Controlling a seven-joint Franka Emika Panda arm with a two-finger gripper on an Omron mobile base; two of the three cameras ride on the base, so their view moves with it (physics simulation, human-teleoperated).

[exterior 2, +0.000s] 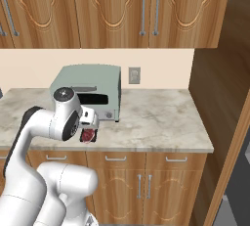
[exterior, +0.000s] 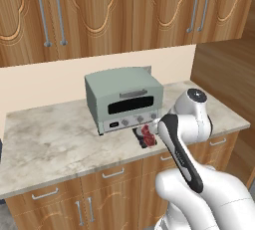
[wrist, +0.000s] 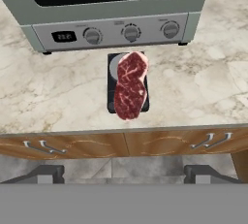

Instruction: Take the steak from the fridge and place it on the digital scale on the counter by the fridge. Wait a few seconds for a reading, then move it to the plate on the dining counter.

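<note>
Fingers sit nearest the hand camera, spread wide apart with nothing between them, hovering above and clear of the steak. Steak lies flat on the digital scale, covering most of it; a sliver of the grey weighing disc shows at its upper left. In the hand view its long axis runs from the desk's front edge toward the toaster oven, tilted slightly, with the far end leaning right. That far end is narrower; the near end is rounder and overhangs the scale's front edge a little. Meat is dark red with pale marbling streaks and a lighter pinkish rim at the far end. Scale is black, rectangular, just in front of the oven's control panel, near the desk's front edge. Below that edge: brown cabinet drawers with silver bar handles. Left base view shows the steak partly behind the arm's wrist.
</note>
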